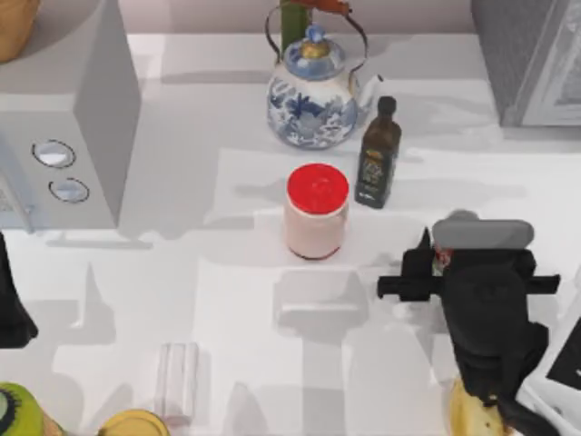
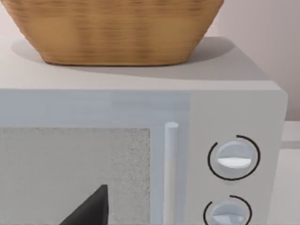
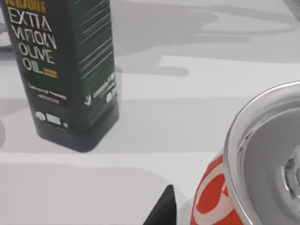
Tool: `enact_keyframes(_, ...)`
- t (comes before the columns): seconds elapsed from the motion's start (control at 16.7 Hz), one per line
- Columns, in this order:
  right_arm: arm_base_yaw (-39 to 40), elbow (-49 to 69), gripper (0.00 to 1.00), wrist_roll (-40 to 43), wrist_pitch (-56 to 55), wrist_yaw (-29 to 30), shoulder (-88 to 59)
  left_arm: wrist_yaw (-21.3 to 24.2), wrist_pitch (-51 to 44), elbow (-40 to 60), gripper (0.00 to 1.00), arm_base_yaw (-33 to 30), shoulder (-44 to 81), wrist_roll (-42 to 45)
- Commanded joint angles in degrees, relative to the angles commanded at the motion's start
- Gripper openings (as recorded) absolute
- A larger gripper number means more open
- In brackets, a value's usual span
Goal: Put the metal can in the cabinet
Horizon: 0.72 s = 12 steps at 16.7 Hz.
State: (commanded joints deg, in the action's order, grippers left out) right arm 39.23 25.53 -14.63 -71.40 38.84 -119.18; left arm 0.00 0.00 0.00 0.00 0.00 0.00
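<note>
The metal can (image 3: pixel 262 159) has a silver top and a red label and sits very close in the right wrist view. My right gripper (image 1: pixel 434 263) is low over the table at the right, right at the can, and the arm covers most of the can from above. The cabinet (image 1: pixel 526 54), dark grey and speckled with a paler front panel, stands at the back right corner. My left gripper (image 1: pixel 11 313) is parked at the table's left edge, facing the light-grey box.
A dark olive oil bottle (image 1: pixel 377 154) and a pink jar with a red lid (image 1: pixel 316 213) stand just left of the right arm. A blue-and-white teapot (image 1: pixel 313 91) is behind them. The grey two-dial box (image 1: pixel 64 118) carries a basket (image 2: pixel 117 33). Small items line the front edge.
</note>
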Motion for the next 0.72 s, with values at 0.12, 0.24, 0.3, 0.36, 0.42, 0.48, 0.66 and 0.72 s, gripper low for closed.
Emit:
enact_keyframes(0.12,0.0,0.0,0.25,0.0,0.0,0.0,0.0,0.0,0.0,0.0,1.0,0.0,0.0,0.0)
enact_keyframes(0.24,0.0,0.0,0.1,0.0,0.0,0.0,0.0,0.0,0.0,0.0,1.0,0.0,0.0,0.0)
enact_keyframes(0.3,0.0,0.0,0.02,0.0,0.0,0.0,0.0,0.0,0.0,0.0,1.0,0.0,0.0,0.0)
enact_keyframes(0.36,0.0,0.0,0.0,0.0,0.0,0.0,0.0,0.0,0.0,0.0,1.0,0.0,0.0,0.0)
enact_keyframes(0.42,0.0,0.0,0.0,0.0,0.0,0.0,0.0,0.0,0.0,0.0,1.0,0.0,0.0,0.0)
enact_keyframes(0.48,0.0,0.0,0.0,0.0,0.0,0.0,0.0,0.0,0.0,0.0,1.0,0.0,0.0,0.0)
enact_keyframes(0.66,0.0,0.0,0.0,0.0,0.0,0.0,0.0,0.0,0.0,0.0,1.0,0.0,0.0,0.0)
enact_keyframes(0.72,0.0,0.0,0.0,0.0,0.0,0.0,0.0,0.0,0.0,0.0,1.0,0.0,0.0,0.0)
